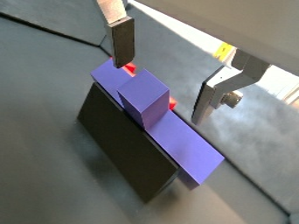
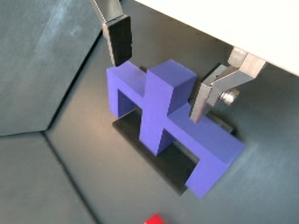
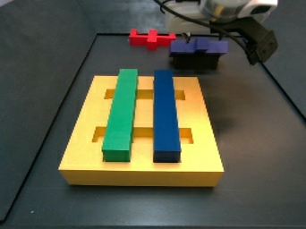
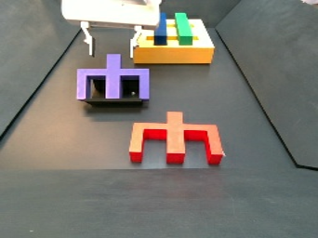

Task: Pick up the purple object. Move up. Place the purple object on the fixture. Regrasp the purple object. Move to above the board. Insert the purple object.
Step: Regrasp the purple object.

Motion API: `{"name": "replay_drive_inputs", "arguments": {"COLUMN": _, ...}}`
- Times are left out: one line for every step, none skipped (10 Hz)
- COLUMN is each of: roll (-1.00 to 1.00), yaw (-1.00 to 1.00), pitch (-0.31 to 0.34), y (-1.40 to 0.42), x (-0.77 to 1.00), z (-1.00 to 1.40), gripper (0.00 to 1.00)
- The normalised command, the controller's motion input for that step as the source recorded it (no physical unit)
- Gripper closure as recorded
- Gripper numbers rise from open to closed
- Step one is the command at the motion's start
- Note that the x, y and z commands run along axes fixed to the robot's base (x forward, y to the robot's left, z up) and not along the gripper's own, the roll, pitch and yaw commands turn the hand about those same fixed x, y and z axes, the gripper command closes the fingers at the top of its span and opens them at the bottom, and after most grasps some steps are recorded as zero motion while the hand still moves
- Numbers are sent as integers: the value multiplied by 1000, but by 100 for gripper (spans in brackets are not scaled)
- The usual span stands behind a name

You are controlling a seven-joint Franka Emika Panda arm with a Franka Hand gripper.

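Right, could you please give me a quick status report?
Gripper open, just above purple bridge-shaped piece, not gripping. Piece rests on black fixture. Red notched block clear of path.

Support surface is a dark grey matte floor [image 4: 50, 177], with raised dark side walls seen in both side views. Directly on it: the board [image 3: 143, 165], yellow slab, with a green bar [image 3: 120, 112] and a blue bar [image 3: 166, 114] lying along its top side by side. The red piece [image 4: 177, 139] lies flat on the floor, well apart from the board. The fixture [image 1: 122, 144], black block, stands on the floor with the purple object [image 1: 152, 114] resting on top. The gripper [image 2: 163, 74] hangs above it, fingers spread, touching nothing.
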Motion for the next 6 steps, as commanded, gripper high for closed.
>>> {"name": "replay_drive_inputs", "arguments": {"roll": 1000, "yaw": 31, "pitch": 46, "y": 0, "x": 31, "z": -71, "gripper": 0}}
{"name": "replay_drive_inputs", "arguments": {"roll": 1000, "yaw": 14, "pitch": 63, "y": -3, "x": 74, "z": -57, "gripper": 0}}
{"name": "replay_drive_inputs", "arguments": {"roll": 909, "yaw": 3, "pitch": 9, "y": -34, "x": 63, "z": -191, "gripper": 0}}
{"name": "replay_drive_inputs", "arguments": {"roll": 643, "yaw": 0, "pitch": 0, "y": -83, "x": 0, "z": -140, "gripper": 0}}
{"name": "replay_drive_inputs", "arguments": {"roll": 477, "yaw": 0, "pitch": 0, "y": -69, "x": 0, "z": -134, "gripper": 0}}
{"name": "replay_drive_inputs", "arguments": {"roll": 6, "yaw": 0, "pitch": 0, "y": 0, "x": 0, "z": 0, "gripper": 0}}
